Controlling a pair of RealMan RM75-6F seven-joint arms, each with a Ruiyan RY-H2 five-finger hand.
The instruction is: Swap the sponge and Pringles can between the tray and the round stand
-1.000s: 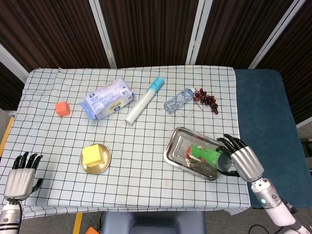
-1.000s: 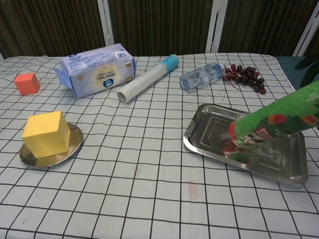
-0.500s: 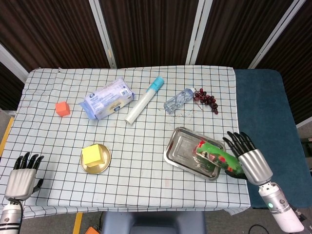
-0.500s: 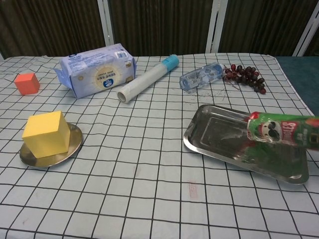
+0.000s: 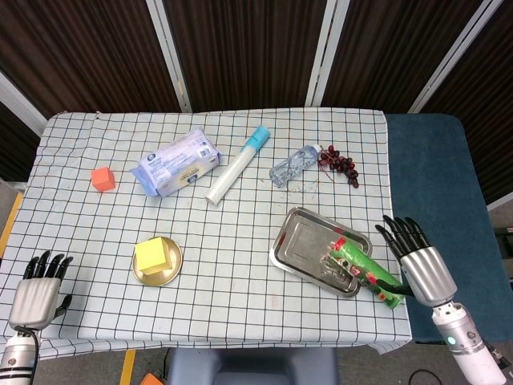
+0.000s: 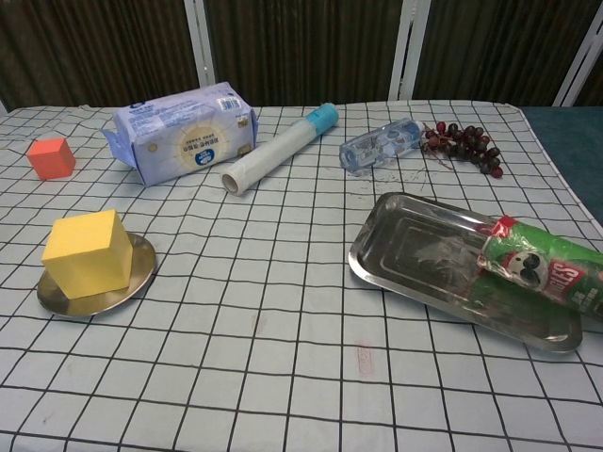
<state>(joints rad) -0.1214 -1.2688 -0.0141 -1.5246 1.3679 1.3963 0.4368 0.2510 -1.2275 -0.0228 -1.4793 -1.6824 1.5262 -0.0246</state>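
Observation:
The green Pringles can (image 5: 361, 273) lies on its side across the near right rim of the steel tray (image 5: 296, 239), lid end in the tray, base end sticking out over the tablecloth. In the chest view the can (image 6: 546, 268) lies over the tray (image 6: 415, 243) at the right edge. My right hand (image 5: 421, 269) hovers just right of the can with fingers spread and nothing in it. The yellow sponge (image 5: 155, 255) sits on the round stand (image 5: 173, 273) at the front left, seen also as the sponge (image 6: 87, 252) on the stand (image 6: 143, 266). My left hand (image 5: 36, 293) hovers over the table's front left corner, empty.
Across the back of the table lie an orange cube (image 5: 103, 178), a pack of wipes (image 5: 175, 162), a white roll with a blue cap (image 5: 237, 164), a water bottle (image 5: 293, 165) and grapes (image 5: 338, 164). A dark blue surface (image 5: 437, 192) borders the table on the right.
The can was held tilted above the tray by my right hand; it now lies across the tray's rim. The right hand has let go and drawn back to the right.

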